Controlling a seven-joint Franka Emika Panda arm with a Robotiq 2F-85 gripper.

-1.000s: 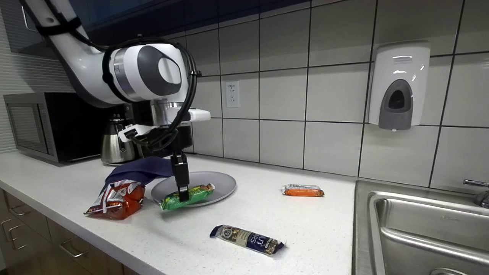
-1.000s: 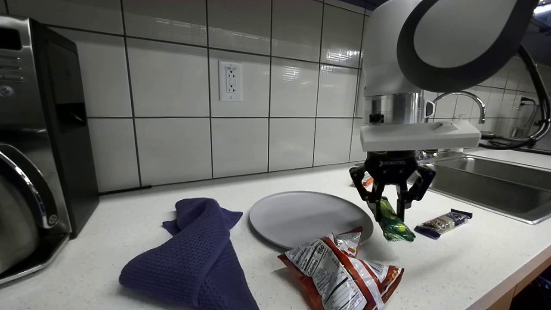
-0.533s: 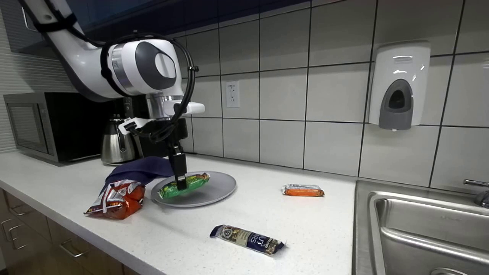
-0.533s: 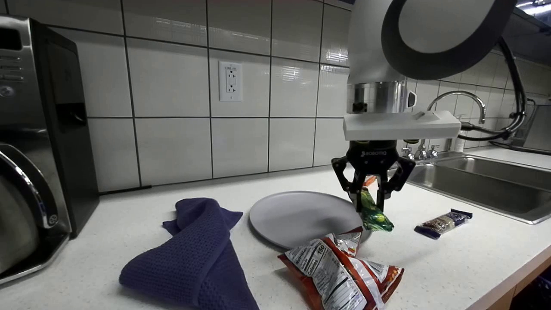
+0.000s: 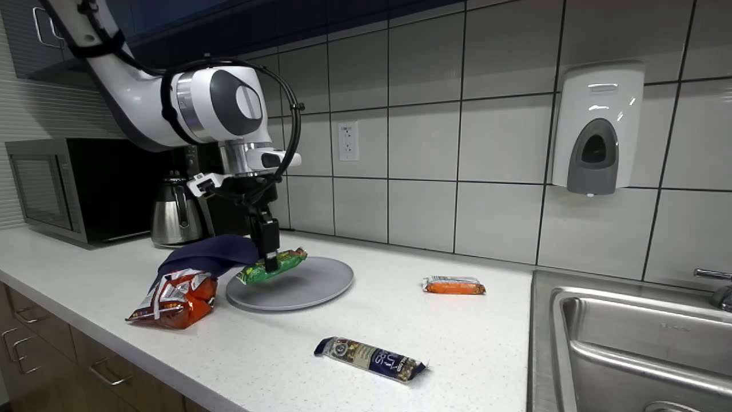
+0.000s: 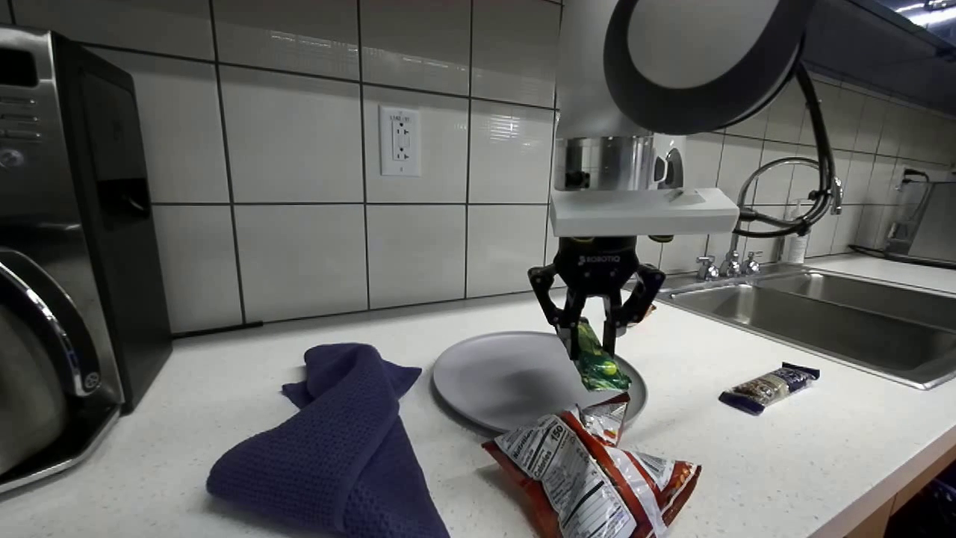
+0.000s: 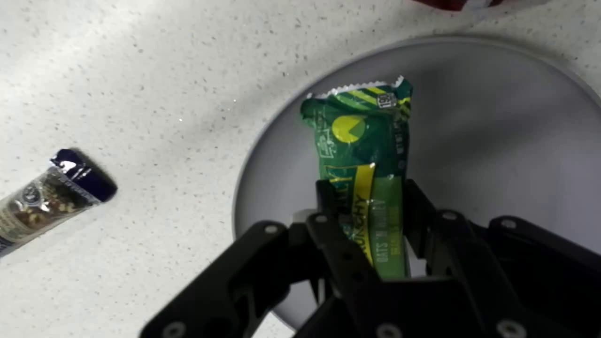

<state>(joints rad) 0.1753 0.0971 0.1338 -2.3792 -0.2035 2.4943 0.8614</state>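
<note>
Oblong wrapped green bar (image 7: pixel 364 136), navy-and-clear bar (image 5: pixel 372 359), orange-and-white bar (image 5: pixel 453 285): three
Red-and-white crinkled snack bag (image 6: pixel 590 474): one
Flat round grey plate (image 6: pixel 500 377): one
Navy woven cloth (image 6: pixel 328 448): one
Black two-fingered hand (image 6: pixel 592 351): one
White-and-grey plastic dispenser (image 5: pixel 597 129): one

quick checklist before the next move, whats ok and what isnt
1. The gripper is closed on the green bar: ok, held from both sides.
2. Grip firm enough not to slip: cannot tell.
3. The green bar is over the plate: ok, the wrist view shows the plate on both sides of it.
4. Support from below should the gripper open: not ok, the green bar seems to hang above the plate.
5. The red snack bag is off the plate: ok, an exterior view shows a gap.
6. The navy-wrapped bar is apart from the plate: ok.
</note>
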